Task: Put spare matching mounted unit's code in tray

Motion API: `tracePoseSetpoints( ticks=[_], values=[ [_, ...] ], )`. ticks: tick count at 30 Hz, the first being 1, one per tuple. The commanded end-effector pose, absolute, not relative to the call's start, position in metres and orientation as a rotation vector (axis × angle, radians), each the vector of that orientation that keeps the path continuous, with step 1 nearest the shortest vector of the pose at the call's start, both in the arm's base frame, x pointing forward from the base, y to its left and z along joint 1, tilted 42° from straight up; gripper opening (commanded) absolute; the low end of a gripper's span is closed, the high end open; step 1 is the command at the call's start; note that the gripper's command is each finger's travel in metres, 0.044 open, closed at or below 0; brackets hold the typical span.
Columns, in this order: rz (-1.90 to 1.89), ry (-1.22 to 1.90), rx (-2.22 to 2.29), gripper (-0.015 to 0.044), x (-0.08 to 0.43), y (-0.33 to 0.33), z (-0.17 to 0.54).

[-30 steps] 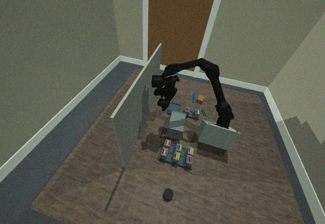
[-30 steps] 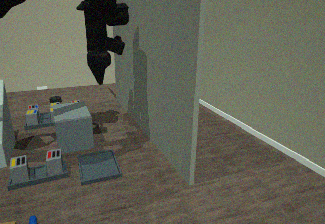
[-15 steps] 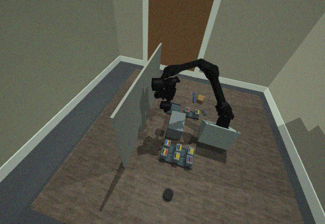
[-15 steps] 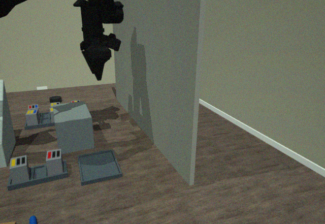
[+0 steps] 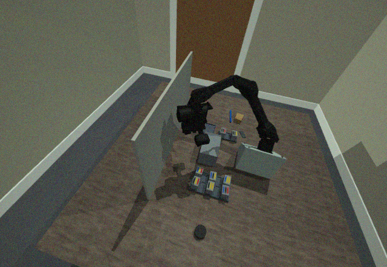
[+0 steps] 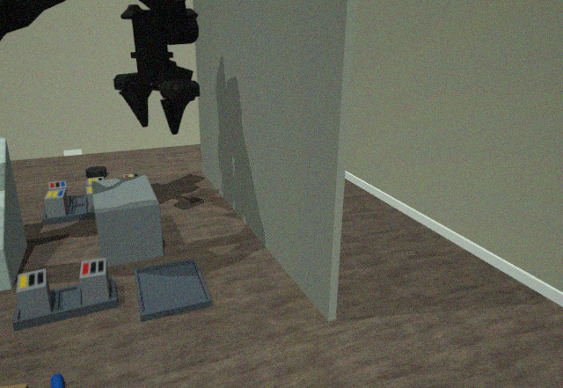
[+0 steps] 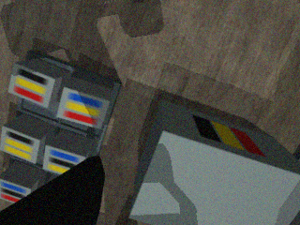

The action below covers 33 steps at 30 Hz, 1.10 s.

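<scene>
1. Top: Six spares [image 5: 210, 186] [image 6: 55, 204] [image 7: 30, 86] stand in a rack [image 5: 203, 189] [image 6: 68, 218] [image 7: 70, 67] near the mounted unit [image 5: 210, 148] [image 6: 129, 227] [image 7: 220, 180].
2. Exterior: spread and holding nothing, the gripper [image 5: 195, 133] [image 6: 158, 130] [image 7: 199, 157] hangs above; the tray [image 5: 210, 128] [image 6: 172, 288] lies bare.
3. Wrist: black, yellow, red bands mark the unit.

grey block [image 5: 210, 149] [image 6: 129, 229] [image 7: 225, 183], black, yellow, red stripes

As seen from the top, the unit [image 5: 210, 145] [image 6: 129, 229] [image 7: 225, 183] was flanked by the partition [image 5: 169, 114] [image 6: 281, 102] on the left and the panel [image 5: 257, 164] [image 6: 6, 238] on the right. Six spares [image 5: 210, 186] [image 6: 55, 204] [image 7: 30, 89] were held in the large rack [image 5: 202, 186] [image 6: 79, 202] [image 7: 112, 100] before it. Behind it was set the tray [image 5: 210, 128] [image 6: 172, 288], with the small rack [image 5: 228, 136] [image 6: 70, 297] placed just right, two spares in it. The pen [image 5: 230, 115] [image 6: 57, 380] and block [image 5: 239, 118] [image 6: 13, 385] were placed farther back, the puck [image 5: 199, 232] [image 6: 96, 172] in front of the large rack.
</scene>
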<state>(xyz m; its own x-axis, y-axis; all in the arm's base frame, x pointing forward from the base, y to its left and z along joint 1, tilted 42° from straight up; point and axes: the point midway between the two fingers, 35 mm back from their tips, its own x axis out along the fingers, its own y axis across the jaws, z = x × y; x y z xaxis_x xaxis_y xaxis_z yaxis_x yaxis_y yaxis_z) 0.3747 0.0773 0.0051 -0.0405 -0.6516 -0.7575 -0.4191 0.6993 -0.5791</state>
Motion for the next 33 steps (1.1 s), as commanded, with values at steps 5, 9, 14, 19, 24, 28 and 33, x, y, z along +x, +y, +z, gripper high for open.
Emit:
tracePoseSetpoints(
  ticks=[5,9,14,19,24,28,33],
  values=[
    [0.396,1.782,-1.383,0.044,0.346,0.136,-0.089],
    [0.636,1.78,-1.556,0.044,0.33,0.153,-0.121],
    [0.696,1.777,-1.597,0.044,0.326,0.157,-0.128],
    [0.696,1.777,-1.597,0.044,0.326,0.157,-0.128],
    [0.694,1.777,-1.598,0.0309,0.325,0.134,-0.154],
    [0.694,1.777,-1.599,0.03,0.324,0.13,-0.159],
    [0.694,1.777,-1.599,0.03,0.325,0.131,-0.159]
  ],
)
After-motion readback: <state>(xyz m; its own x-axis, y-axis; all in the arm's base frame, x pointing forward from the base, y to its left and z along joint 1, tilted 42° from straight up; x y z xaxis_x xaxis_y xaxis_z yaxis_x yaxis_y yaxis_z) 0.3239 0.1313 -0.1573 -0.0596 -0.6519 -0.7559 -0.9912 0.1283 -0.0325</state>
